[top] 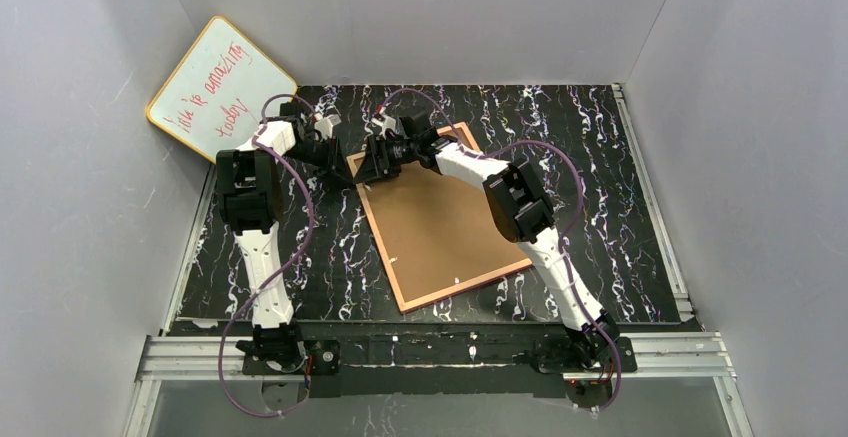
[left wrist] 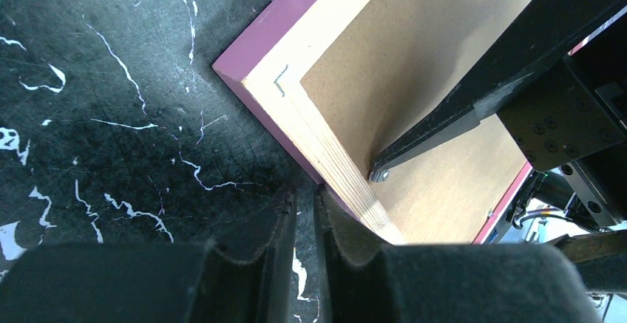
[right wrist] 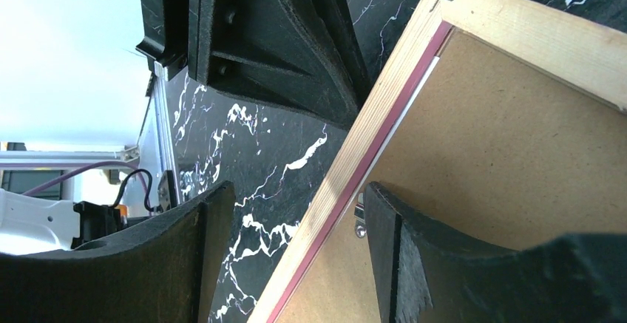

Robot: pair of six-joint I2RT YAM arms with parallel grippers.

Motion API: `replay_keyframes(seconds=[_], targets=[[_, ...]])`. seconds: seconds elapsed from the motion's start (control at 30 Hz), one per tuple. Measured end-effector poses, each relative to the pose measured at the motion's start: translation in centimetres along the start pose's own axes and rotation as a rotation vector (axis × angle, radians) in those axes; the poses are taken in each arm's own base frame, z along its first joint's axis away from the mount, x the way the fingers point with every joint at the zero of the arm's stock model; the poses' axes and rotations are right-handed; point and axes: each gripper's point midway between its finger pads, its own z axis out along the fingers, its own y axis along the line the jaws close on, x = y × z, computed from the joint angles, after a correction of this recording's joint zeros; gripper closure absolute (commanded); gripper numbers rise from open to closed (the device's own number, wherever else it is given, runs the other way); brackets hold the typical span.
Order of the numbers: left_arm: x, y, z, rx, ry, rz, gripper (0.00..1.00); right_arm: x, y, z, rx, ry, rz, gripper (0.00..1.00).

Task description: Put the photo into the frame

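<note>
The frame point(left wrist: 318, 127) showed a pale wood rear and pink sides around a brown backing board point(top: 440, 227). The desk point(top: 620, 207) was black, veined white. At ten o'clock the whiteboard point(top: 215, 87) had yellow edging and red writing.

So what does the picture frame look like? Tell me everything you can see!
The frame is a thin rectangle lying face down and skewed on the black marbled table. Its back rim looks like pale wood with stapled corners; its outer sides are pink. A brown board fills it, with a small metal tab at the edge. The right gripper straddles one rim near a corner, open; the left gripper sits closed just outside that rim.
</note>
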Motion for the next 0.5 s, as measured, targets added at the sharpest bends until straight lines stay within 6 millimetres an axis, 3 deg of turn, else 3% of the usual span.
replay_keyframes(seconds=[0.5], targets=[[0.09, -0.57, 0.48, -0.022, 0.018, 0.043, 0.85, 0.53, 0.11, 0.20, -0.009, 0.001, 0.017, 0.31]])
